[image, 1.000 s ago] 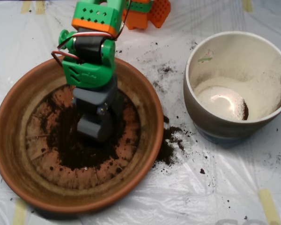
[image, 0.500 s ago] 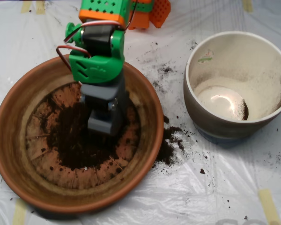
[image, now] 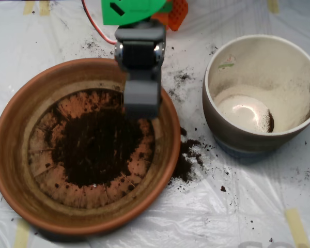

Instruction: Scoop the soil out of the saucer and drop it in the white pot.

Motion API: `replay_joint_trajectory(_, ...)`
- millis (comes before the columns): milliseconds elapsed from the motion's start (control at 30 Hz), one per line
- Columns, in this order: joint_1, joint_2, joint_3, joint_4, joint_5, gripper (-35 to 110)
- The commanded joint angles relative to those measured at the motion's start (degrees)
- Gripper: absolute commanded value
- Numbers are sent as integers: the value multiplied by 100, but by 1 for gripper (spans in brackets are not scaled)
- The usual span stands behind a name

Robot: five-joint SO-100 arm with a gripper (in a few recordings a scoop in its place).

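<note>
Looking down from above: one saucer (image: 10,155) at the left, its rim cut at one to two o'clock by one grey scoop (image: 142,103), blurred and seen from its back, so no telling whether the shells stand apart or together, nor whether anything lies inside. Holding one wide dark patch of soil (image: 95,150) across the ridged base, with a second, smaller spill (image: 188,157) on the plastic sheet (image: 237,206) just outside the rim at three o'clock. Standing at the right, apart from the dish, one white pot (image: 232,129), dusty within, with a small dark clump at four o'clock of its floor.
</note>
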Motion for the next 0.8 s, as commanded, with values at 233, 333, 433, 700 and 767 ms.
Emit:
replay_joint_trajectory(233,-1371,677,-1222,571,-220,-1)
replay_joint_trajectory(333,-1951,659,-1371,703,-325,-1)
replay_joint_trajectory(433,-2514,387,-1696,958,-387,-1)
replay_joint_trajectory(700,-3270,-229,-2197,1213,-211,1)
replay_joint_trajectory(767,-3278,-316,-2162,1213,-202,17)
